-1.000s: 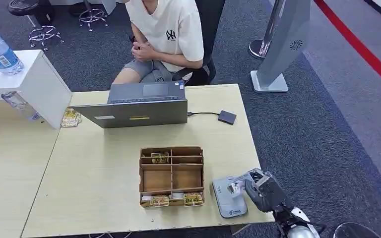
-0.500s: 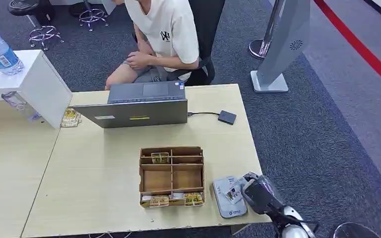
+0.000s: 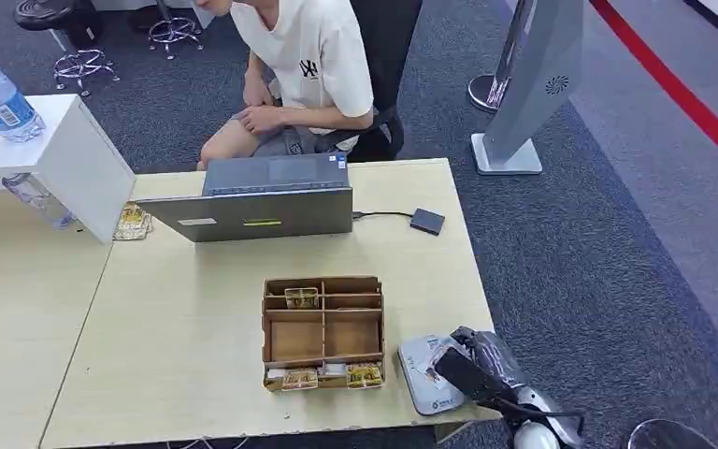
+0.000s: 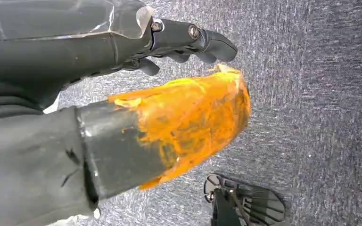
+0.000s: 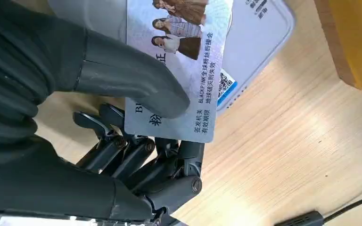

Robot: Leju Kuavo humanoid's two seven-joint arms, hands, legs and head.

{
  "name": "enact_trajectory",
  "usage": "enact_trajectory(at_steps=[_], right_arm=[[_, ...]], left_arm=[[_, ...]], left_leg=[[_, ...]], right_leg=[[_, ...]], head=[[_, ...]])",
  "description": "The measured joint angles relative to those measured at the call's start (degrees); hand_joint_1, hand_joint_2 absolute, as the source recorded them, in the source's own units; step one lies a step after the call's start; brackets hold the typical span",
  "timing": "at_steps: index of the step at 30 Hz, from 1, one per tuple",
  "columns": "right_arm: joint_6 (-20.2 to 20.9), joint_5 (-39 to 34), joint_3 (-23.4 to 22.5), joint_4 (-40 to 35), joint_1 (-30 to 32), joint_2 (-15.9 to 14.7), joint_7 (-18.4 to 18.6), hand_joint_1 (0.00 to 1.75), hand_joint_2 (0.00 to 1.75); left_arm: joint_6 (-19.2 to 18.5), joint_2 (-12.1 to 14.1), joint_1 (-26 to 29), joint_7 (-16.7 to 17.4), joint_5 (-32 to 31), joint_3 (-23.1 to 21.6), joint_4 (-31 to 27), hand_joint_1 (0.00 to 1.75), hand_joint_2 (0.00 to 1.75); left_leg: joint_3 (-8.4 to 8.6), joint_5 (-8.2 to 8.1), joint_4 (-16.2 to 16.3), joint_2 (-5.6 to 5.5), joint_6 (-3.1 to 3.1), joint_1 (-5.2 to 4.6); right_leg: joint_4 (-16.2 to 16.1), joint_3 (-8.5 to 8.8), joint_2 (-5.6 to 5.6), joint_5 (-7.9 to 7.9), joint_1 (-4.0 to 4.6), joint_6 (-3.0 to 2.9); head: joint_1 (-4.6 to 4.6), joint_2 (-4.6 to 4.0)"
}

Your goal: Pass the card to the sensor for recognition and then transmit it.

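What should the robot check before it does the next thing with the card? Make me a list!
1. Card held by the right hand: ok, thumb on top, fingers underneath.
2. Card over the sensor: ok, partly covering it.
3. Card lying flat on the sensor: cannot tell.
4. Sensor has read it: cannot tell, no light shows.
5. Person ready to take it: not ok, hands in lap.
6. Left hand out of the way: ok, hanging over the carpet.

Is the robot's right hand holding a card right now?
Yes, in the right wrist view the right hand grips a printed card between its thumb and fingers, over the grey sensor on the table.
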Motion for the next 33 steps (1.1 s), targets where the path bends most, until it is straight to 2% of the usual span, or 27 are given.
enact_trajectory(at_steps=[8, 13, 18, 24, 33], right_arm=[[-0.8, 1.3, 0.9, 1.1, -0.9, 0.0, 0.5, 1.75, 1.75], [-3.1, 1.3, 1.1, 0.9, -0.8, 0.1, -0.1, 1.75, 1.75], [-9.2, -0.1, 0.4, -2.3, 0.5, 1.6, -3.2, 1.75, 1.75], [-18.2, -0.3, -1.6, -11.4, 2.7, 5.3, -7.8, 1.75, 1.75], [-25.8, 2.8, -2.3, -21.8, 5.0, 8.6, -12.3, 1.75, 1.75]], left_arm=[[0.0, 0.0, 0.0, 0.1, 0.0, 0.2, 0.0, 0.0, 0.0], [0.0, 0.0, 0.0, 0.0, 0.0, 0.8, 0.0, 0.0, 0.0], [0.2, -0.2, 0.1, 0.0, -0.2, 1.4, 0.0, 0.0, 0.0], [0.2, -0.7, 0.1, 0.0, -1.6, 1.6, 0.0, 0.0, 0.0], [0.2, -1.2, 0.1, 0.1, -3.2, 1.7, 0.0, 0.0, 0.0]], left_leg=[[0.22, 0.0, 0.0, 0.01, 0.0, 0.0], [0.22, 0.0, 0.0, 0.0, 0.0, 0.0], [0.18, 0.0, 0.0, -0.01, 0.0, -0.01], [0.13, 0.0, 0.0, -0.02, 0.0, 0.0], [0.11, 0.0, 0.0, -0.01, 0.0, 0.0]], right_leg=[[0.0, 0.23, 0.0, 0.0, 0.0, 0.0], [0.0, 0.25, 0.0, 0.01, 0.0, 0.01], [0.0, 0.22, -0.02, 0.01, -0.01, 0.0], [0.0, 0.16, -0.02, -0.01, 0.0, -0.01], [0.0, 0.15, -0.02, -0.02, -0.01, 0.0]], head=[[0.0, 0.0], [0.0, 0.0], [0.0, 0.0], [0.0, 0.0], [0.0, 0.0]])
